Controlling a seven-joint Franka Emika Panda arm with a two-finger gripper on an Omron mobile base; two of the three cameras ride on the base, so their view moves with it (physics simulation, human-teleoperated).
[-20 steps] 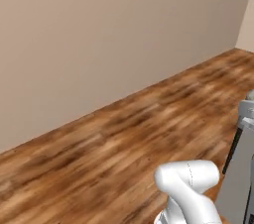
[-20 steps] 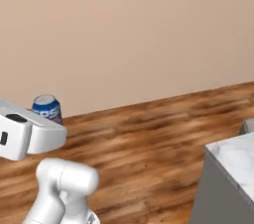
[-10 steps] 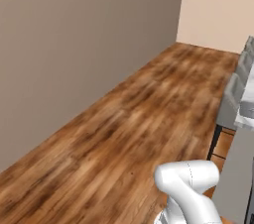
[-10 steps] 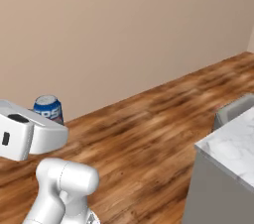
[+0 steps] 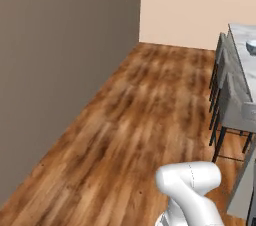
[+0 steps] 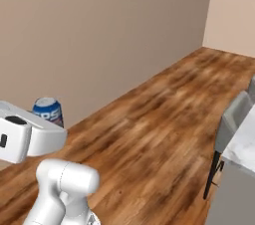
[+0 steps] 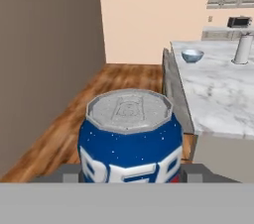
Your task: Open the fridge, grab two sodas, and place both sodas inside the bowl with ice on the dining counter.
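One soda (image 7: 130, 141) upright, lid up | claw (image 7: 130, 174) gripping it | bowl (image 7: 192, 56) ahead

Wood floor (image 5: 145, 120), grey stools (image 5: 227, 95) beside dining counter (image 5: 242, 37), bowl (image 5: 252, 46) edge

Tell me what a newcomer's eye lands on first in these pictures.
The blue soda looms at the bottom of the hand view, clamped upright in the tool; it also pokes up beside the white arm in the right base view. Beyond it stretches the marble counter, bearing the small bowl and a paper towel roll at its far end.
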